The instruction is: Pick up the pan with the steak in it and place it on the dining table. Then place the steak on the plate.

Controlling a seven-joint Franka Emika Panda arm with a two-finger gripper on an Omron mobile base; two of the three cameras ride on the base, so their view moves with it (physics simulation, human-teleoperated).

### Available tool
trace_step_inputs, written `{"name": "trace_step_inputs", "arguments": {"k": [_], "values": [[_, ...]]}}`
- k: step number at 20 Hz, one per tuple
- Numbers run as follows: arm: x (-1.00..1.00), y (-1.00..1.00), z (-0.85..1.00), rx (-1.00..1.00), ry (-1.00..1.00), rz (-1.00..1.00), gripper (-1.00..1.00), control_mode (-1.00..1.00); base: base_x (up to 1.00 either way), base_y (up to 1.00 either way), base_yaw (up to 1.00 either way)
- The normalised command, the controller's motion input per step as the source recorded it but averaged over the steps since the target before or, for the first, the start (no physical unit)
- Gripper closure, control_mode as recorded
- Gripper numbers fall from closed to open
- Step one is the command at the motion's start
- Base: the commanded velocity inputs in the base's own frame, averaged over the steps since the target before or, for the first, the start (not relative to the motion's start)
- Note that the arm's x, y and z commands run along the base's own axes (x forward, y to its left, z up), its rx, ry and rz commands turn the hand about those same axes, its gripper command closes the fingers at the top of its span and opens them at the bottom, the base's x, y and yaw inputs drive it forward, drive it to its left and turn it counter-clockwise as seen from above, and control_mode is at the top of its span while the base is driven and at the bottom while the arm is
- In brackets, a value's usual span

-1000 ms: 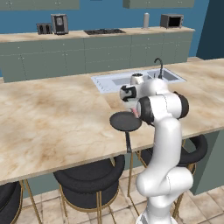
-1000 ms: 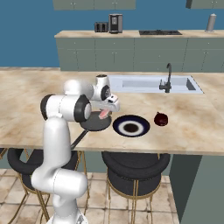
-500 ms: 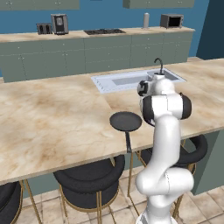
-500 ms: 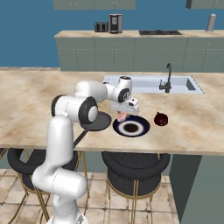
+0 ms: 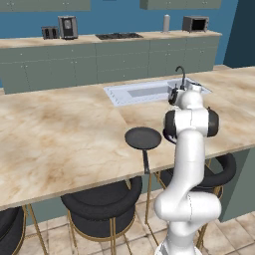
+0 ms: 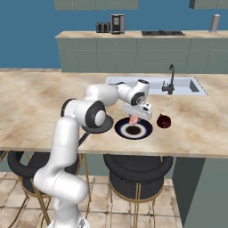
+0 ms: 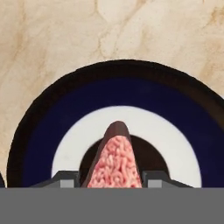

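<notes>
Between the gripper's (image 7: pixel 113 181) fingertips, the steak (image 7: pixel 115 161) hangs over the plate (image 7: pixel 39 135).

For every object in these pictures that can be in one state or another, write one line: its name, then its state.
gripper: shut on the steak, above the plate
steak: held between the fingertips, hanging over the plate's centre
plate: on the dining table, nothing lying on it
pan: empty, on the dining table, handle past the near edge
</notes>
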Motion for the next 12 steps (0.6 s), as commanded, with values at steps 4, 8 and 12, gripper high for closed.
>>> {"name": "trace_step_inputs", "arguments": {"k": [4,8,12], "values": [[-0.05,-0.01,-0.31,0.00,0.00,0.00,1.00,-1.00,0.00,0.00,0.00],[-0.01,0.00,-0.30,0.00,0.00,0.00,1.00,-1.00,0.00,0.00,0.00],[0.03,0.00,0.00,0.00,0.00,0.00,-1.00,-1.00,0.00,0.00,0.00]]}}
